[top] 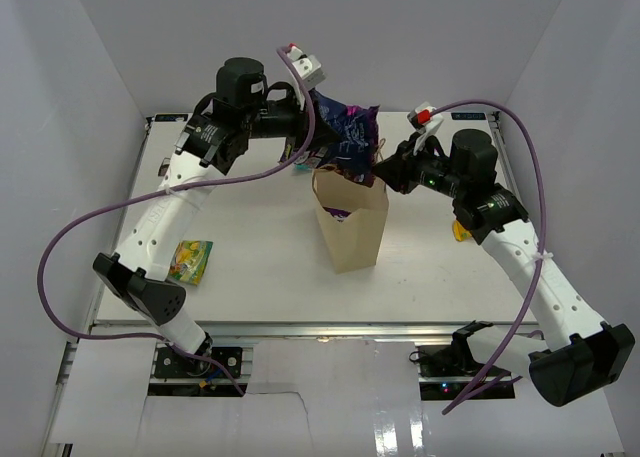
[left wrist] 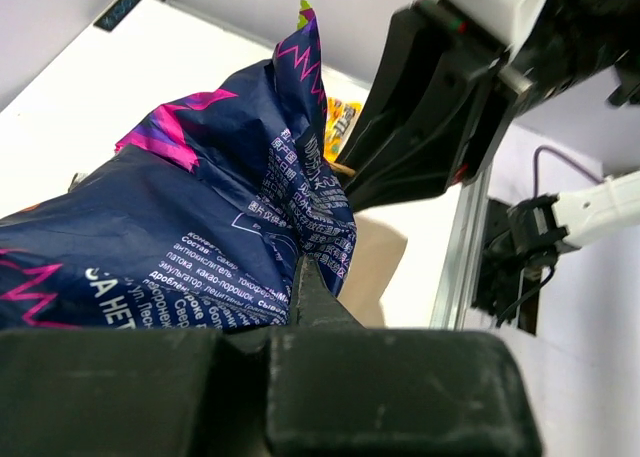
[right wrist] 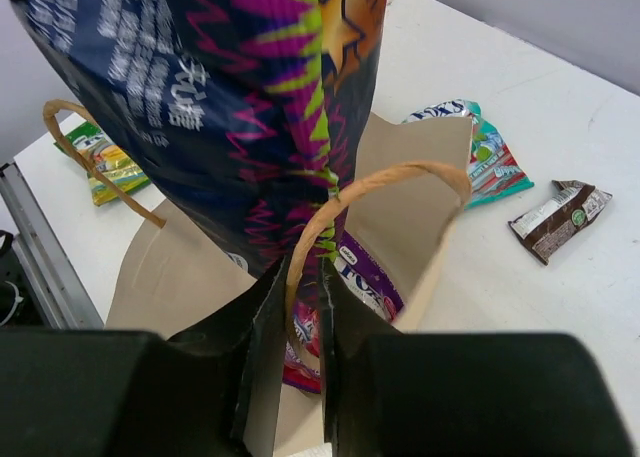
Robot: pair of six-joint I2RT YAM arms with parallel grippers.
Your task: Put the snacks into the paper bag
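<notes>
While left pincer (top: 313, 127) grips crinkled glossy chip bag (top: 346, 133), kraft bag (top: 353, 235) gapes.

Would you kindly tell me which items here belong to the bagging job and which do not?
Job: paper bag; purple-black chip bag; green-yellow pouch; teal-white packet; brown bar; packet inside the bag.
Not the job: purple cable; table.

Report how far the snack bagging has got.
Done: at least one purple-white packet lies inside the paper bag. In hand: the left gripper holds the purple-black chip bag at the bag's mouth, while the right gripper has its jaws around the bag's handle. Remaining: the green-yellow pouch, teal-white packet and brown bar lie on the table.
</notes>
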